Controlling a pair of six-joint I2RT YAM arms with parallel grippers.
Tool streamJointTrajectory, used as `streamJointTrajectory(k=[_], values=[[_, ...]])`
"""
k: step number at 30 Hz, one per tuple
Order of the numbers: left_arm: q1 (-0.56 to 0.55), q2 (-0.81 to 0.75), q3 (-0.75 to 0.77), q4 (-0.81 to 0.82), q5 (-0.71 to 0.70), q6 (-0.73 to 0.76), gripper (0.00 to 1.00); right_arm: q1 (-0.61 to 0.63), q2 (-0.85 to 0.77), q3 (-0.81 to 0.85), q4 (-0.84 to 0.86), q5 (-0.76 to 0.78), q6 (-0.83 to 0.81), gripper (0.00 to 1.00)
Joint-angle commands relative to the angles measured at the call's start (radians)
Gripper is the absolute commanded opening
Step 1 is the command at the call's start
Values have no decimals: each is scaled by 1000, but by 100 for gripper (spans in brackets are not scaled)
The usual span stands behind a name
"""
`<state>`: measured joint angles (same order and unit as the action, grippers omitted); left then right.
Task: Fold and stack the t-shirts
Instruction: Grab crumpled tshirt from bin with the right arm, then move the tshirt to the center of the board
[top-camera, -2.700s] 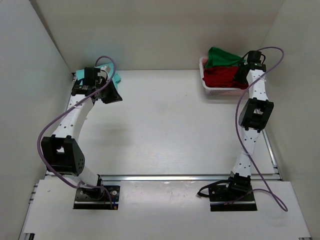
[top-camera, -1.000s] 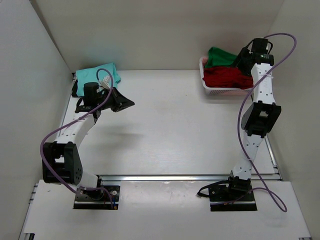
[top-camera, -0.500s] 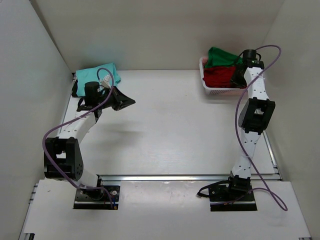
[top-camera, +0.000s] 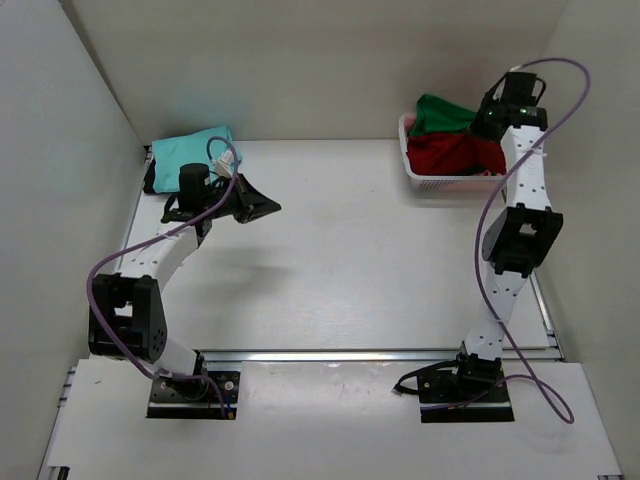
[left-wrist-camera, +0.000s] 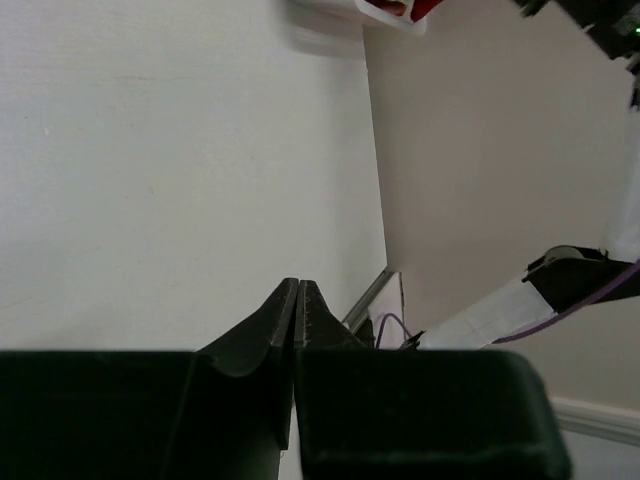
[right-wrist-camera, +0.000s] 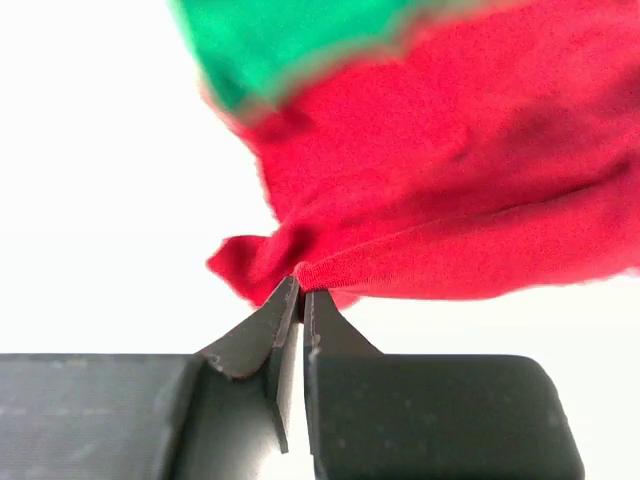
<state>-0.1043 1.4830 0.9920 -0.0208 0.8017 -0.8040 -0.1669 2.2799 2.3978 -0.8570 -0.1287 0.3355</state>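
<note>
While the right tool is clenched, its two fingertips meet on a folded edge of the dark red t-shirt, pinching the cloth at its lower left corner in the right wrist view. The bright green t-shirt lies against the dark red one along the top of that view.

From the top external view, the right tool is at the upper right of the frame, over the white lattice basket. The dark red t-shirt lies bunched in the basket, with the bright green t-shirt just behind it and touching it.

The left tool is clenched on nothing: in the left wrist view its fingertips are pressed together with no cloth between them. It hangs above the bare table, left of centre. The light teal t-shirt lies on the table at the upper left, near the left arm but apart from the tool.
</note>
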Motion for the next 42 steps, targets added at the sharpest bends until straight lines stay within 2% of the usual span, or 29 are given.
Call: streamJointTrajectory(k=[1,3,4,8,12,13,14,15,17,18,20,22,23,25,27,29,30,32,35,37,38,40,41,42], values=[[-29,-43,-7,74,36,-33,14,-5,-304,-17,325,-190,68,0],[-55,-61,-18,94,48,-49,13,-17,-440,-76,462,-296,106,0],[-76,-81,-27,93,44,-46,11,9,-553,-112,613,-386,111,0],[-126,-133,-1,88,48,-11,12,70,-666,-97,745,-436,190,0],[-123,-202,60,-5,7,35,18,81,-778,-167,744,-476,244,0],[-106,-211,63,-22,-2,35,30,83,-813,-208,740,-482,249,0],[-97,-245,69,-49,-13,40,32,87,-827,-256,736,-505,252,0],[-98,-266,74,-66,-28,51,26,105,-855,-273,718,-506,247,0],[-80,-302,82,-106,-48,66,25,161,-876,-339,675,-499,235,1],[-78,-326,92,-126,-65,77,20,188,-876,-366,641,-511,231,0],[-61,-358,109,-200,-103,95,11,303,-852,-400,548,-476,179,0],[-51,-377,122,-260,-139,124,2,367,-800,-428,456,-407,119,0],[-48,-394,125,-266,-141,127,1,388,-746,-448,434,-413,94,0],[-38,-417,97,-255,-147,97,0,406,-638,-418,321,-430,76,0],[-9,-463,50,-202,-125,46,1,426,-510,-283,209,-392,18,0],[6,-483,-10,-179,-118,20,10,454,-349,-138,7,-258,-19,2],[5,-498,-24,-171,-116,14,14,454,-323,-76,-25,-186,-42,8],[3,-510,-62,-168,-110,17,21,431,-289,-86,-106,-106,-32,31],[-11,-507,-81,-205,-113,64,27,383,-426,-358,-36,-89,-42,39],[-53,-466,-76,-220,-127,115,26,350,-560,-695,71,-81,-23,39],[-69,-448,-70,-228,-128,129,27,313,-651,-774,120,-95,-24,41],[-115,-348,-30,-231,-112,173,50,248,-773,-1012,165,-113,-19,41],[-129,-298,2,-226,-116,190,66,236,-787,-1057,162,-114,-33,42],[-147,-265,28,-206,-99,184,60,218,-830,-1139,167,-98,-50,43]])
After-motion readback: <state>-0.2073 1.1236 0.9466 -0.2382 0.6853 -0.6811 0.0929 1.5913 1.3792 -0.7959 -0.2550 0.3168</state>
